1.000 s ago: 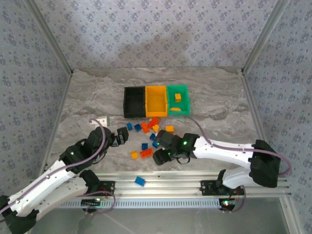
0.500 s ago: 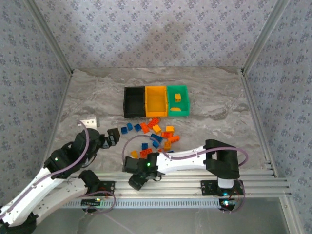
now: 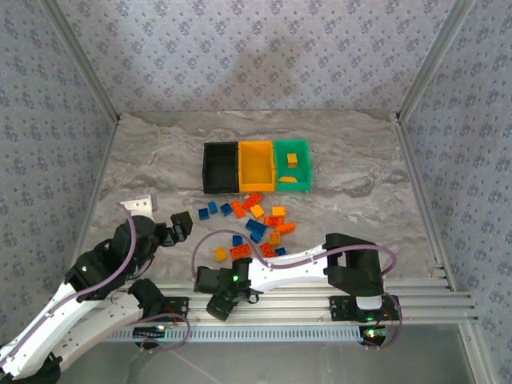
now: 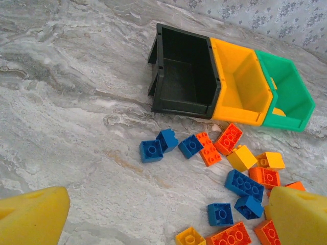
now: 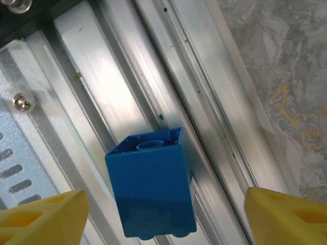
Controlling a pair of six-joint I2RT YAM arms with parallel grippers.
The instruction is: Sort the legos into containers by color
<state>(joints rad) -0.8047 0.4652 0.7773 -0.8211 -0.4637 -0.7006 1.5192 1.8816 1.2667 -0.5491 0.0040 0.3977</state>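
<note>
Squeeze the blue brick (image 5: 150, 189) on the rail (image 5: 117, 76) at 6 o'clock, likely light, hard and slippery, by its flat sides with the open right pincer (image 5: 163, 218), with the left pincer (image 4: 163, 219) open too.

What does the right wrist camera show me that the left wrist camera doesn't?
Right wrist view: a blue brick lying on the aluminium rails at the table's near edge, untouched, under the open right gripper. Left wrist view: the black bin, yellow-orange bin and green bin in a row, with loose bricks in blue, red-orange and yellow-orange scattered in front of them, below the open left gripper. Both: the marble tabletop, and jaws spread wide with nothing held.
</note>
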